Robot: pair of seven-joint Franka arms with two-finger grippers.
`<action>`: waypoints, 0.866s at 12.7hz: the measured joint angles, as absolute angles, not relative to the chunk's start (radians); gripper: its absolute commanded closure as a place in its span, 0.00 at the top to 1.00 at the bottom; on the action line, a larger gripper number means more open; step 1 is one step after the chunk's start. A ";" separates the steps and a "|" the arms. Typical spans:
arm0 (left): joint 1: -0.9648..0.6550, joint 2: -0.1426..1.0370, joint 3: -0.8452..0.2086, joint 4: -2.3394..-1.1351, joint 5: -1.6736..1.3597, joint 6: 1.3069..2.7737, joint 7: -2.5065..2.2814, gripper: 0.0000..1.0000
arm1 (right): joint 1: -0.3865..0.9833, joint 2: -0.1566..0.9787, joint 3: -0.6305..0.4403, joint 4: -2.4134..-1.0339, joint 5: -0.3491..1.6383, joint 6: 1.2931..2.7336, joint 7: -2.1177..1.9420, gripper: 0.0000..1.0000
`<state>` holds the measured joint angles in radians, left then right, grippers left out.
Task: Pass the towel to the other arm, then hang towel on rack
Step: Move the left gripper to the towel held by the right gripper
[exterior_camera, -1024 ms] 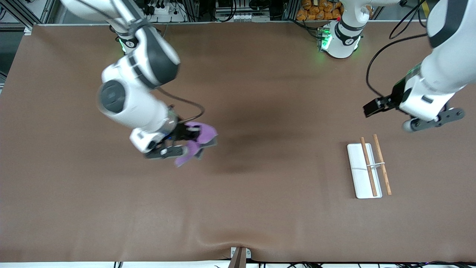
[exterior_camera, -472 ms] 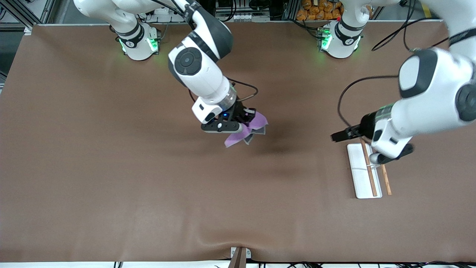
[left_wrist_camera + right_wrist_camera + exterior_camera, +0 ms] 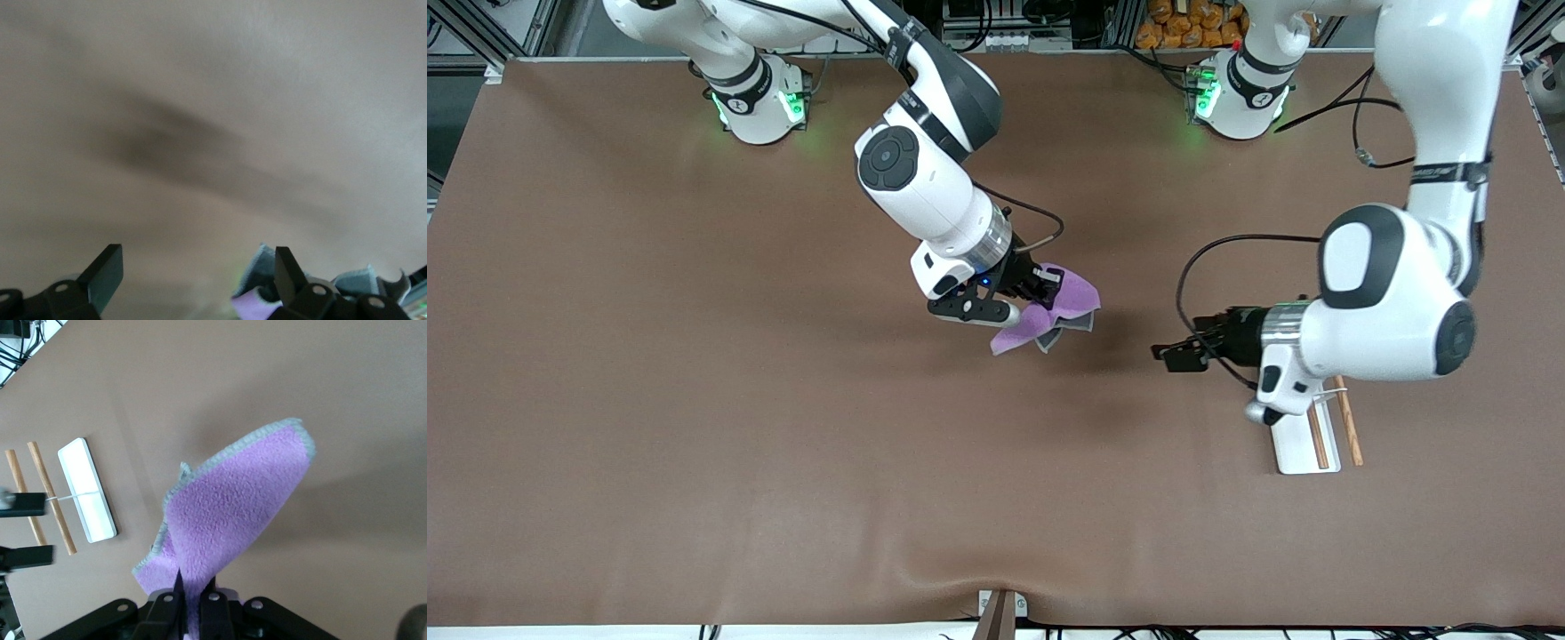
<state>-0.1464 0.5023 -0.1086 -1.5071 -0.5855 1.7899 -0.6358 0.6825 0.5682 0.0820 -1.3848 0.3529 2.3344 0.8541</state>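
Note:
My right gripper (image 3: pixel 1040 298) is shut on the lilac towel (image 3: pixel 1049 313) and holds it up over the middle of the table; its grey reverse shows at the edges. In the right wrist view the towel (image 3: pixel 233 500) stands up from between the shut fingers. My left gripper (image 3: pixel 1172 353) is open and empty, in the air between the towel and the rack, pointing at the towel. In the left wrist view a bit of towel (image 3: pixel 263 287) shows past one finger (image 3: pixel 107 275). The rack (image 3: pixel 1303 444), a white base with two wooden rods, lies partly under the left arm; it also shows in the right wrist view (image 3: pixel 85 490).
The brown table mat (image 3: pixel 694 427) is bare. Both arm bases (image 3: pixel 758 102) stand along the edge farthest from the front camera. A small bracket (image 3: pixel 1000 609) sits at the nearest table edge.
My right gripper has carried the towel toward the left arm's end, to the table's middle. My left gripper has come down past the rack and swung toward the towel.

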 measured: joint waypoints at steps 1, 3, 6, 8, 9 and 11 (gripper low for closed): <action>-0.152 0.523 -0.109 -1.508 -0.638 1.801 -0.647 1.00 | 0.683 0.573 0.082 -1.377 0.353 2.334 0.855 0.06; -0.163 0.563 -0.109 -1.517 -0.728 1.830 -0.651 1.00 | 0.683 0.581 0.081 -1.369 0.354 2.334 0.855 0.06; -0.183 0.589 -0.110 -1.551 -0.823 1.875 -0.651 0.94 | 0.683 0.583 0.081 -1.368 0.354 2.334 0.855 0.06; -0.191 0.589 -0.110 -1.567 -0.879 1.877 -0.653 0.90 | 0.683 0.583 0.081 -1.367 0.354 2.334 0.855 0.06; -0.194 0.589 -0.110 -1.575 -0.905 1.877 -0.654 0.87 | 0.683 0.583 0.081 -1.367 0.354 2.334 0.855 0.06; -0.201 0.589 -0.111 -1.587 -0.935 1.877 -0.654 0.81 | 0.683 0.583 0.081 -1.366 0.355 2.334 0.855 0.06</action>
